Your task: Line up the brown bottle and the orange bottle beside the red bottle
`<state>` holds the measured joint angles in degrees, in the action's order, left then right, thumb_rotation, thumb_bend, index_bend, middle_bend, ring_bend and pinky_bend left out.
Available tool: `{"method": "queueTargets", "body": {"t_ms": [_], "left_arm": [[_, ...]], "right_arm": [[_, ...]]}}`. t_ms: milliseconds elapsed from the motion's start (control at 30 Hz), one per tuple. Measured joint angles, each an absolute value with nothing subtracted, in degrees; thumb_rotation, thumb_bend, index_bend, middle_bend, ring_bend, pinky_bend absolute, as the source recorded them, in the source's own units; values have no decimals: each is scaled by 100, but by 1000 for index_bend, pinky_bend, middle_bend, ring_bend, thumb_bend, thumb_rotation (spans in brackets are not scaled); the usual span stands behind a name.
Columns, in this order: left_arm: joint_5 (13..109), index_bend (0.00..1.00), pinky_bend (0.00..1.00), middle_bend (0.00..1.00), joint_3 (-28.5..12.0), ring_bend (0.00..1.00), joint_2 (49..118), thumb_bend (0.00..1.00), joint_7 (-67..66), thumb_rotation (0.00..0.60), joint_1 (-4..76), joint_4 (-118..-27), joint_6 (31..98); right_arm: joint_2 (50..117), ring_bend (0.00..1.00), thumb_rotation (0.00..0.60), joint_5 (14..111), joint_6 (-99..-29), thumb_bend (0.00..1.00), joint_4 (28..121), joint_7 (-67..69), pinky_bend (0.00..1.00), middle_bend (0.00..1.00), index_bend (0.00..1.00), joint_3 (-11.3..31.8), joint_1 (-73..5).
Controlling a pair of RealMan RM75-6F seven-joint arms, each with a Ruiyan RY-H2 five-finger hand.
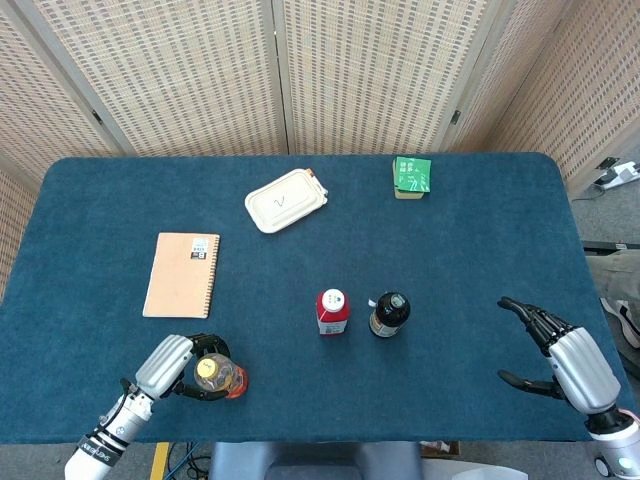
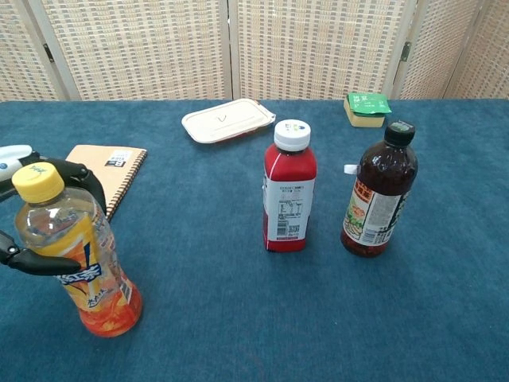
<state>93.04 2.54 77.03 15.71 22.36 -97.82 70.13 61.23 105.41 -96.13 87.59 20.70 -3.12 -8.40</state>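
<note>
— Where's the orange bottle [image 2: 75, 259]?
— Upright near the table's [image 1: 450, 240] front left edge, my left hand [image 1: 172, 364] curled around it.
— The others?
— Red bottle [image 1: 333, 311] and brown bottle [image 1: 389, 314] stand together mid-table. My right hand [image 1: 563, 358] hovers apart, fingers spread, holding nothing.

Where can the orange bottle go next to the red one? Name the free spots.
Bare cloth lies left of the red bottle, between it and the notebook. Its right side is crowded: the brown bottle stands close there. Beyond that bottle, cloth is free toward the right hand.
</note>
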Motion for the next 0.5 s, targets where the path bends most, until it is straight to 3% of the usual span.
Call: {"method": "queueTargets", "body": {"t_ms": [167,500], "left_arm": [[9298,670,618,630,192,580,7775,41,1437,600,2213,-9824,7124],[9132,686,627,645,-28,595,7670,41,1248,600,2375,-10002,6993]], "right_arm": [[6116,228,600,10551,-9631,0,8751,2092,456,206,55,-310,-832],[6108,228,600,10579,-9659,0,8744,2111,456,206,55,-314,-815]]}}
